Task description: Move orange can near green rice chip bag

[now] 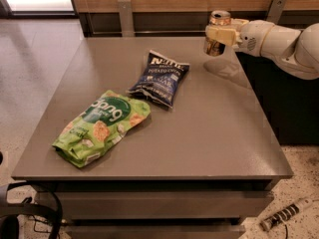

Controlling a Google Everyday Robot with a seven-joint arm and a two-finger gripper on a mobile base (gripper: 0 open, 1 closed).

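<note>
The orange can [217, 46] is a shiny copper-gold can with a silver top. It is held in my gripper [219, 34], lifted above the far right part of the table [219, 133]. The gripper's pale fingers are shut around the can's middle, and the white arm comes in from the right. The green rice chip bag [99, 126] lies flat near the table's front left, well away from the can. Its shadow falls on the table below the can.
A dark blue potato chip bag [160, 77] lies in the middle of the table between the can and the green bag. A wooden wall with metal brackets runs behind. The table's right edge drops to a dark gap and speckled floor.
</note>
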